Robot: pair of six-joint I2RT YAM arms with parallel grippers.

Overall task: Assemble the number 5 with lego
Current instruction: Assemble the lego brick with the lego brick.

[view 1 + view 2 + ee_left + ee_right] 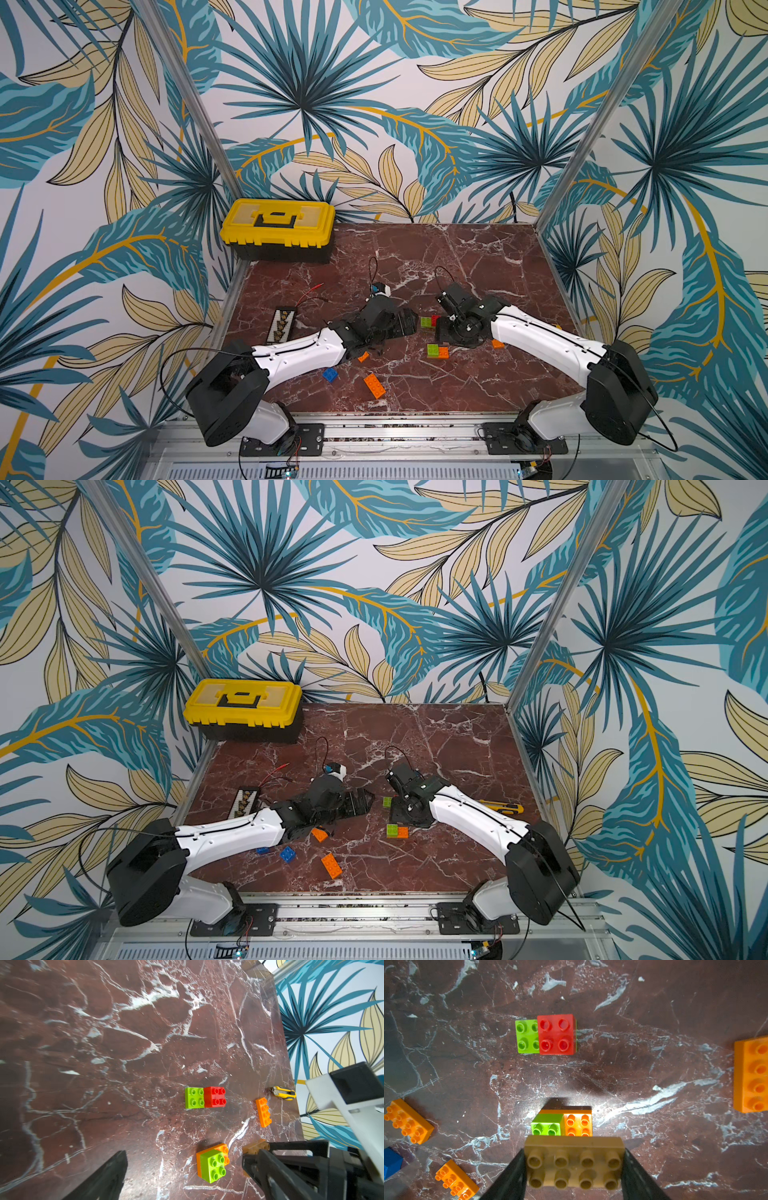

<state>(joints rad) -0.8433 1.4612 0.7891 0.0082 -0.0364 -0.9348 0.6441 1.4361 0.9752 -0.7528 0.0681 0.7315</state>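
Your left claw (405, 323) hangs spread wide, holding nothing, a blue brick (330, 374) back beside its arm. Your right claw (574, 1169) clamps the tan brick (574, 1153) by its short ends; just ahead lies the green-and-orange cluster (560, 1124), farther ahead the green-and-red cluster (546, 1034).

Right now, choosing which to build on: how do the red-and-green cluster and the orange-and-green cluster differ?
The red-and-green cluster has a red square raised beside green studs; the orange-and-green cluster has a green square raised beside orange studs. The orange-and-green cluster lies nearer the tan brick in the right gripper than the red-and-green one. Both rest studs-up.
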